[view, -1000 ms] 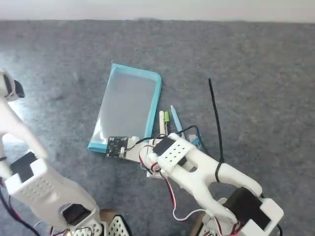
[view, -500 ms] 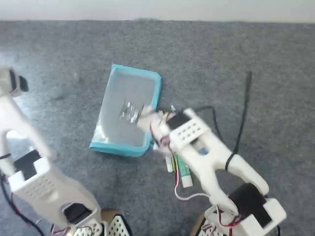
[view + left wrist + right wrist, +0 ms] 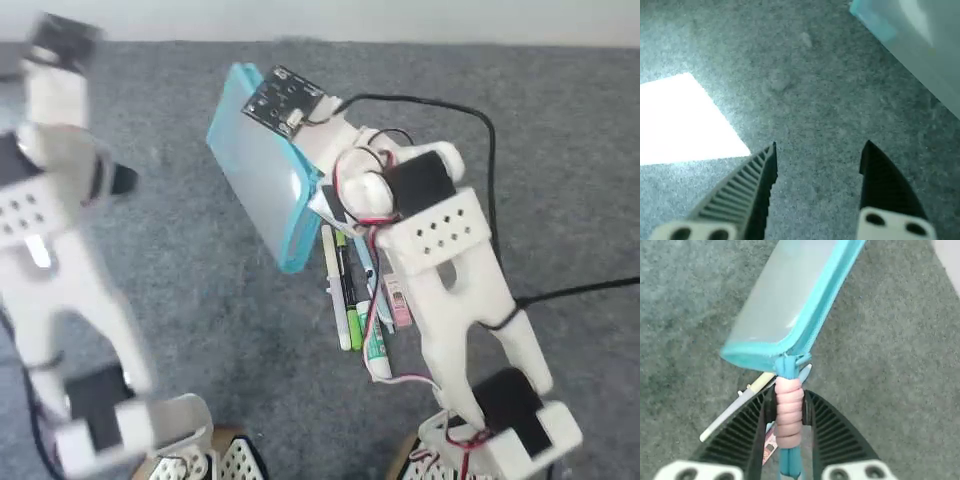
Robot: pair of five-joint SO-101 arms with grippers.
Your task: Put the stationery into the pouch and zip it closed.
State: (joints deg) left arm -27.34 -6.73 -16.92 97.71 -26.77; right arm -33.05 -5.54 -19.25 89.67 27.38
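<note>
Several pens (image 3: 348, 290) lie on the mat (image 3: 200, 300) by the teal pouch (image 3: 262, 165), which hangs raised and tilted. Left gripper (image 3: 817, 150) — spread, empty, above mat. Right gripper (image 3: 788, 407) pinches the pink zip pull (image 3: 788, 415) — that slim hold could slip, dropping the pouch.

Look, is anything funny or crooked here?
Yes. The pouch is tipped up at a slant, held by its pink zipper tab in the right hand. The pens lie loose on the table beside it, not inside.
</note>
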